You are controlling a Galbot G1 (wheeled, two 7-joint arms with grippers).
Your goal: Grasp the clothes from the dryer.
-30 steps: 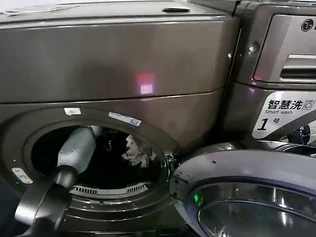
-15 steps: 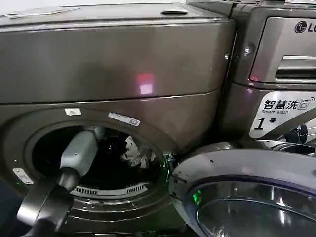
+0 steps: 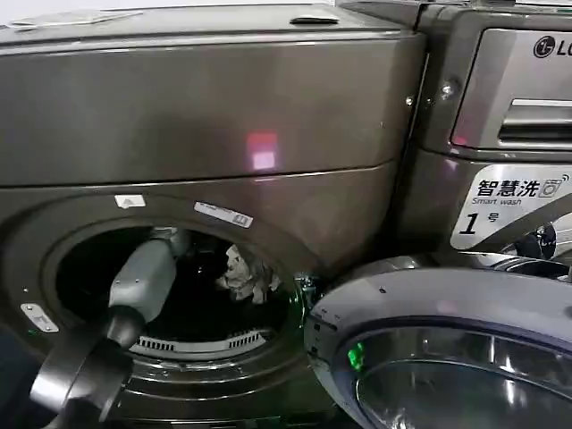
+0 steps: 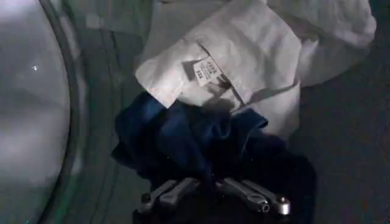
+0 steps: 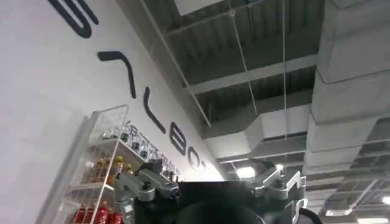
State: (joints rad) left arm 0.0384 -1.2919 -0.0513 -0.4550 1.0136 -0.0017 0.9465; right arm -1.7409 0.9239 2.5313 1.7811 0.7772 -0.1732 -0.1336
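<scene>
The dryer (image 3: 214, 116) is the large bronze-grey machine with its round port (image 3: 170, 286) open. My left arm (image 3: 138, 281) reaches through the port into the drum. Inside lie the clothes: a whitish-grey piece (image 4: 244, 55) with a sewn label, seen crumpled in the head view as the whitish piece (image 3: 246, 273), and a navy blue piece (image 4: 183, 137) just below it. My left gripper (image 4: 209, 182) has its fingers drawn together on a fold of the navy piece. My right gripper (image 5: 210, 182) is parked away from the dryer, pointing up at the ceiling, open and holding nothing.
The dryer's round glass door (image 3: 447, 357) hangs open at the lower right, close beside the port. The LG machine (image 3: 509, 134) labelled Smart wash stands to the right. The drum's curved metal wall (image 4: 36, 109) lies close beside the clothes.
The whitish piece in the port has shifted slightly left and looks more bunched. The left arm has barely moved.
</scene>
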